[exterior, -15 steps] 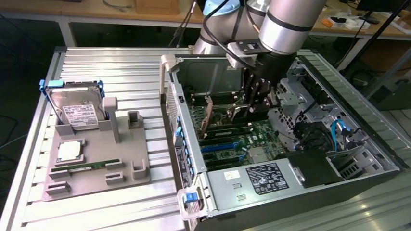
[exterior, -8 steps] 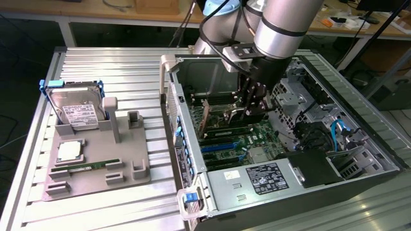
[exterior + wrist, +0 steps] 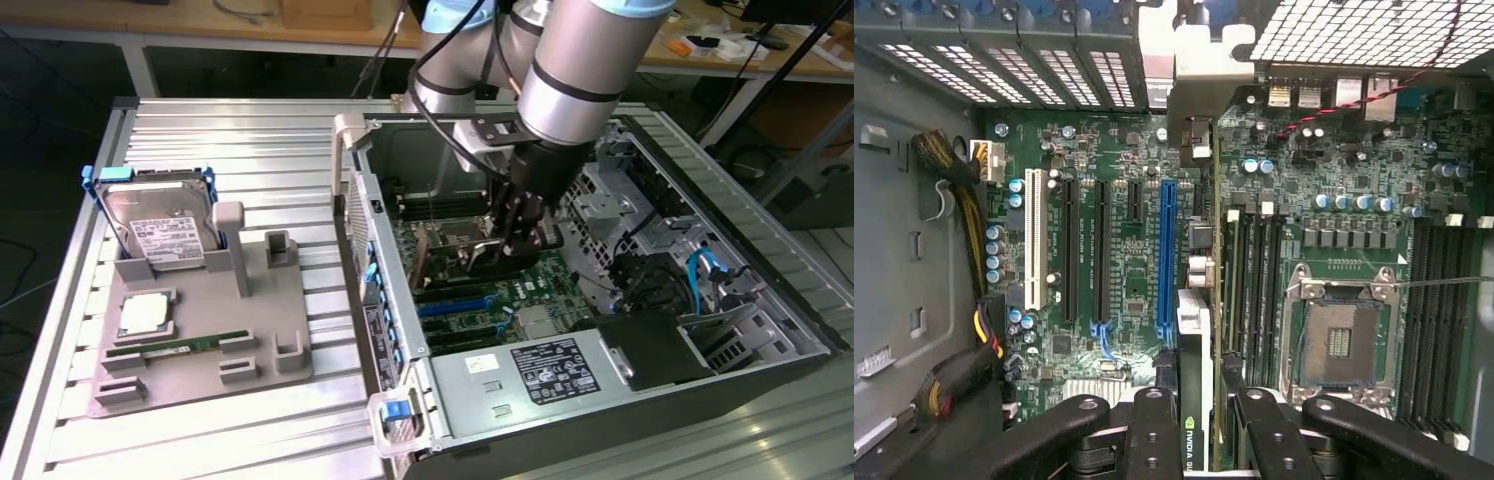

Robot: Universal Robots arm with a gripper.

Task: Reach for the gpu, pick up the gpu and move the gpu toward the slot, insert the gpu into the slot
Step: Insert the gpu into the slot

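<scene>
Gripper (image 3: 1199,425) clamped on the gpu (image 3: 1194,385) — pickup done. I hold it inside the case (image 3: 914,300), near the blue slot (image 3: 1167,260) — not seated; insertion is left.

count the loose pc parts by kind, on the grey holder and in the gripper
boxy silver hard drive, white label: 1
square silver processor chip: 1
slim green memory stick: 1
thin black gpu card in gripper: 1
total: 4
</scene>
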